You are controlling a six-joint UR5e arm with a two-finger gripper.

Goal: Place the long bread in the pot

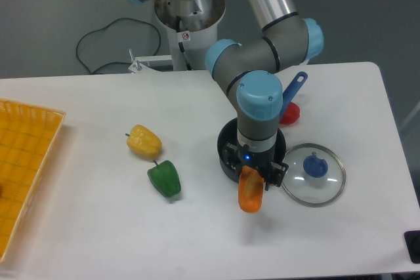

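Note:
My gripper (pixel 252 178) points down at the near rim of the pot (pixel 226 162) and is open around the long bread (pixel 251 191). The bread is a glossy orange-brown loaf that is slightly tilted below the fingers, clear of the table, and overlaps the pot's front edge. The pot is dark, and the wrist and gripper hide most of it. Only its rim and the blue handle (pixel 296 84) behind the arm show. Black finger parts stand on both sides of the loaf's upper end.
A round glass lid with a blue knob (pixel 314 174) lies just right of the pot. A small red item (pixel 291 113) sits behind it. A yellow pepper (pixel 144 141) and a green pepper (pixel 165 178) lie to the left, and an orange basket (pixel 26 175) is at the far left edge.

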